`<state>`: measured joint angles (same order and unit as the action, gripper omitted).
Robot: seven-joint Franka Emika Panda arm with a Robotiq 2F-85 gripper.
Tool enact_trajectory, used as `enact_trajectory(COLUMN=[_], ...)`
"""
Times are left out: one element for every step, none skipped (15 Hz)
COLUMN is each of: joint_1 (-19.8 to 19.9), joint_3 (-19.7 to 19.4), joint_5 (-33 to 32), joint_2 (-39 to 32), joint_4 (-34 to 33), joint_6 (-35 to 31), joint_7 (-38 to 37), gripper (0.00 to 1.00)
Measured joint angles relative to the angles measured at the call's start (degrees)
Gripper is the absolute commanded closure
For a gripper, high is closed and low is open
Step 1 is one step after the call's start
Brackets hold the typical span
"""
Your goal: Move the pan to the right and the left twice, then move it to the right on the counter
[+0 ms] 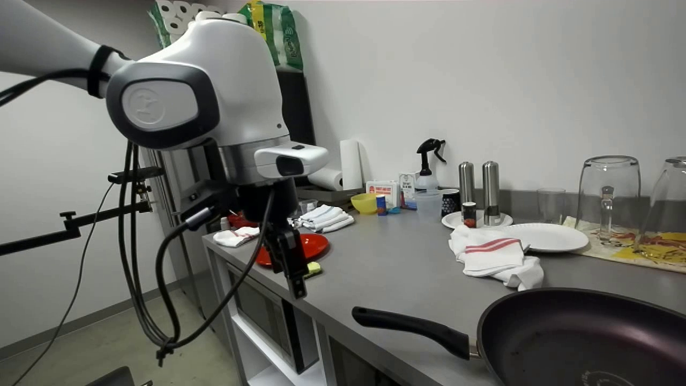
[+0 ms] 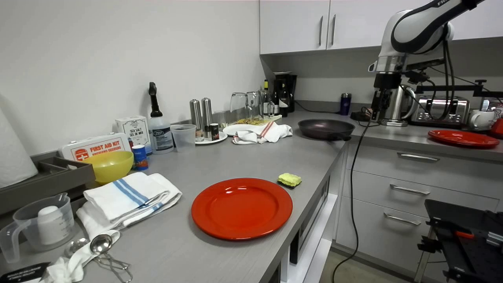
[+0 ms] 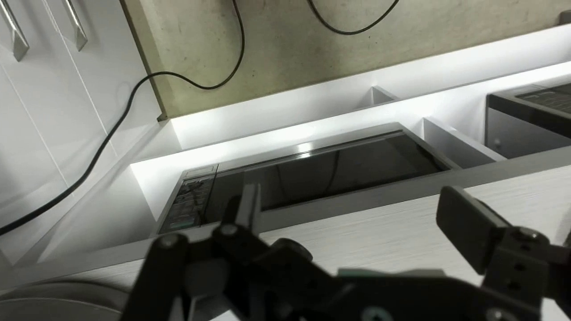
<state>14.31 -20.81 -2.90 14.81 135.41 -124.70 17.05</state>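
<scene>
In an exterior view, the arm (image 1: 238,86) is seen well left of the pan (image 1: 581,335), its jaws spread wide with nothing gripped and held apart from the pan. A red plate (image 1: 315,246) and a yellow sponge (image 1: 315,268) are also set well left of the pan, then a yellow bowl (image 1: 365,203). A white towel (image 1: 490,254) is heaped near the pan, behind its left side. A white plate (image 1: 546,237) is placed behind the pan. The pan itself is rested on the table (image 1: 386,273), its handle (image 1: 407,323) pointed left. Glass jugs (image 1: 610,179) are stood farther behind it.
</scene>
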Motion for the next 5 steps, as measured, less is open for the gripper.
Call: enact_trajectory(joint_1=[0.00,0.00,0.00,0.00,0.01], joint_3=[0.15,0.26,0.32,0.33,0.33], joint_5=[0.00,0.00,-0.01,-0.01,-0.01], joint_2=[0.70,1.23,1.59,1.78,1.87], joint_4=[0.66,1.10,1.32,1.42,1.49], joint_6=[0.00,0.00,0.00,0.00,0.00], joint_7=[0.02,0.02,0.02,0.02,0.02], gripper=[0.00,0.00,0.00,0.00,0.00])
